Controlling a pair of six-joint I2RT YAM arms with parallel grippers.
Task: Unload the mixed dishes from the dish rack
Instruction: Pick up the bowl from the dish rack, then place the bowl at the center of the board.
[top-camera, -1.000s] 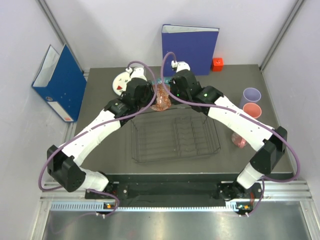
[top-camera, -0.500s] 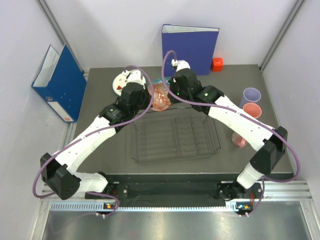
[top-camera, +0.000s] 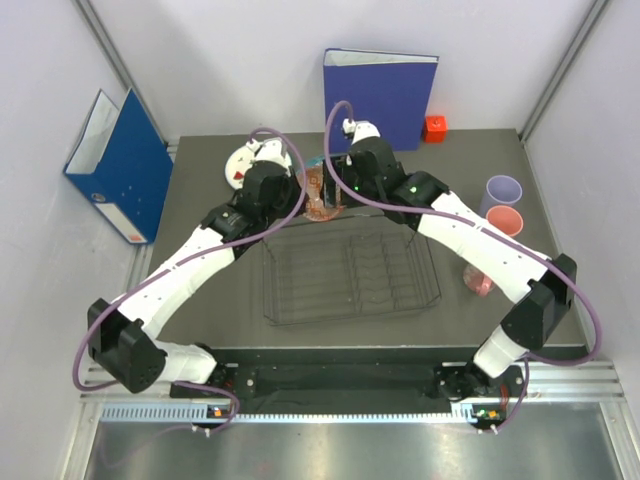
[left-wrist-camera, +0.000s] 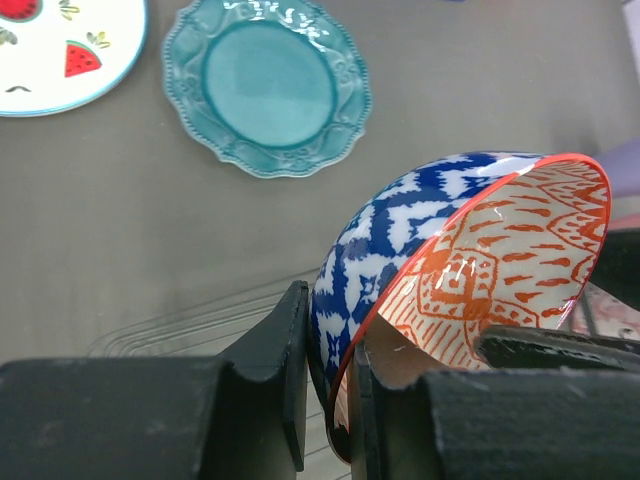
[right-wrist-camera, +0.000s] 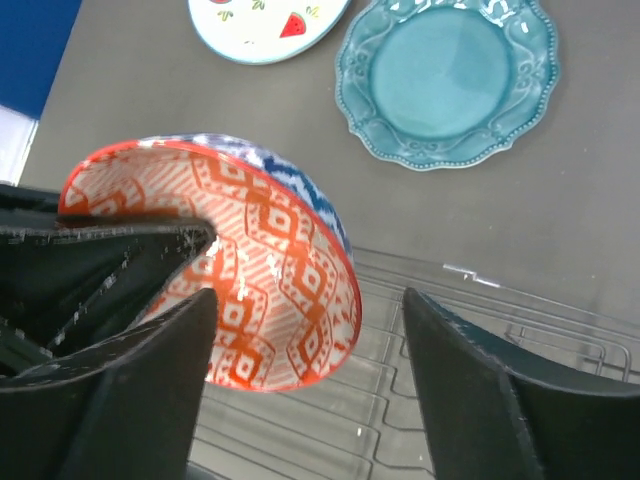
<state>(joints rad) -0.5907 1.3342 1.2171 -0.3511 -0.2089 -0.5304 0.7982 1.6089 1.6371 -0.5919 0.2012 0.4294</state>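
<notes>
The small red-and-blue patterned bowl (top-camera: 320, 192) hangs tilted above the far edge of the dish rack (top-camera: 350, 275). My left gripper (left-wrist-camera: 330, 400) is shut on its rim, one finger on the blue outside (left-wrist-camera: 400, 250), the other on the orange inside. My right gripper (right-wrist-camera: 308, 300) stands open around the bowl (right-wrist-camera: 250, 270), its fingers apart from it. Beyond lie the teal plate (left-wrist-camera: 265, 85) and the white watermelon plate (left-wrist-camera: 60, 50) on the table. A lavender cup (top-camera: 502, 190) and a pink cup (top-camera: 505, 220) stand at the right; another pink cup (top-camera: 478, 280) lies there.
The wire rack shows no dishes in it. A blue binder (top-camera: 378, 95) stands at the back, another (top-camera: 120, 165) leans at the left. A small red cube (top-camera: 434, 128) sits by the back binder. Both arms crowd the rack's far edge.
My left gripper has closed on the bowl's rim. My right gripper, shut on the bowl before, has opened and let it go. The bowl stays at the same spot.
</notes>
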